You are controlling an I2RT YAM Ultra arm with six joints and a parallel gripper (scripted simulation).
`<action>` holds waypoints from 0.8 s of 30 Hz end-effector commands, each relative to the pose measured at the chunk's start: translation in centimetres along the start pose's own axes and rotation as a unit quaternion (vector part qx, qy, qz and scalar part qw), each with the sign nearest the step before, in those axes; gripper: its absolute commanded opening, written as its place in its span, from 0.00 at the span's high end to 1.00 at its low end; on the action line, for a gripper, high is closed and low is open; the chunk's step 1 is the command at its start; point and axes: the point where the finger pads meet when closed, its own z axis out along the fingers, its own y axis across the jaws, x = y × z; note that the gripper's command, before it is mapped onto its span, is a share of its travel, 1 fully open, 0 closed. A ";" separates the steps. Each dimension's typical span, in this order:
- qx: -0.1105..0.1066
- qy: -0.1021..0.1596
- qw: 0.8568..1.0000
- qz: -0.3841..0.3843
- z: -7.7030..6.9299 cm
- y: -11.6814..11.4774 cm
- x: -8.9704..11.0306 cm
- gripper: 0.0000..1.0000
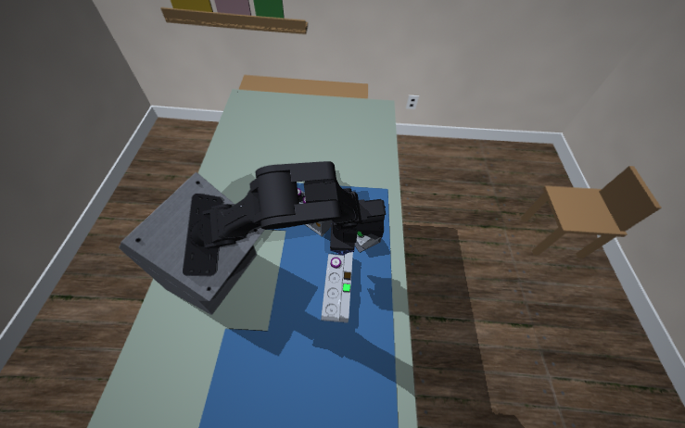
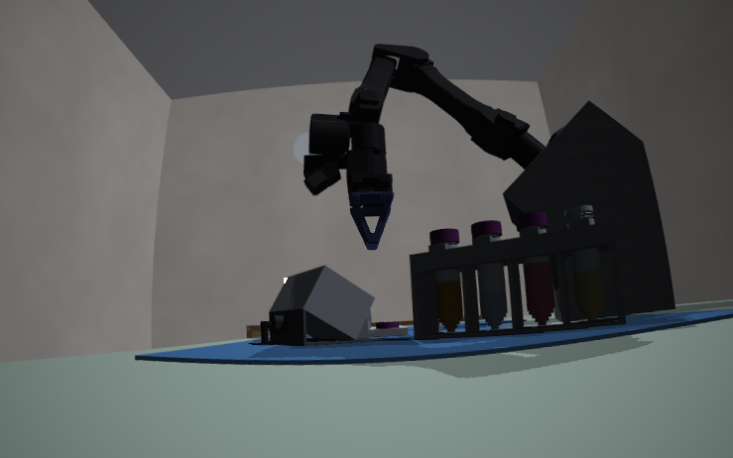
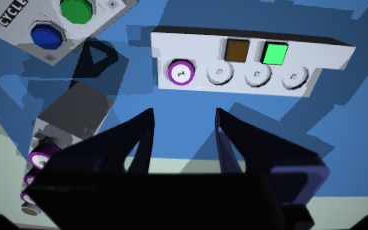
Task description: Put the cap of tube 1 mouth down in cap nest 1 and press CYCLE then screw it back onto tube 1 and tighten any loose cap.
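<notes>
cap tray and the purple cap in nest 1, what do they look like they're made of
The pale grey cap tray looks like matte moulded plastic: flat even shading, no glints. The purple-rimmed round cap with its white numbered dot also reads as matte plastic, though nothing rules out painted metal.

A long pale green table [image 1: 307, 138] carried a blue mat [image 1: 302, 371] along its right half, and the arm's grey base block [image 1: 158, 245] sat at its left edge, partly overhanging it. On the mat lay the white cap tray [image 3: 195, 85] with its console, the small key desk [image 3: 15, 30] just beside one end of it, and the dark tube station [image 2: 423, 295] nearer the base block.
</notes>
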 end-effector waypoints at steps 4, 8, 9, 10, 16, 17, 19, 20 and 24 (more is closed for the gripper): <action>0.014 0.001 1.000 0.023 -2.1 1.4 1.4 0.53; 0.014 0.001 1.000 0.023 -2.1 1.4 1.4 0.53; 0.014 0.001 1.000 0.023 -2.1 1.4 1.4 0.53; 0.014 0.001 1.000 0.023 -2.1 1.4 1.4 0.53; 0.014 0.001 1.000 0.023 -2.1 1.4 1.4 0.53; 0.014 0.001 1.000 0.023 -2.1 1.4 1.4 0.53; 0.014 0.001 1.000 0.023 -2.1 1.3 1.4 0.53; 0.014 0.001 1.000 0.023 -2.1 1.3 1.4 0.53; 0.014 0.001 1.000 0.023 -2.1 1.3 1.4 0.53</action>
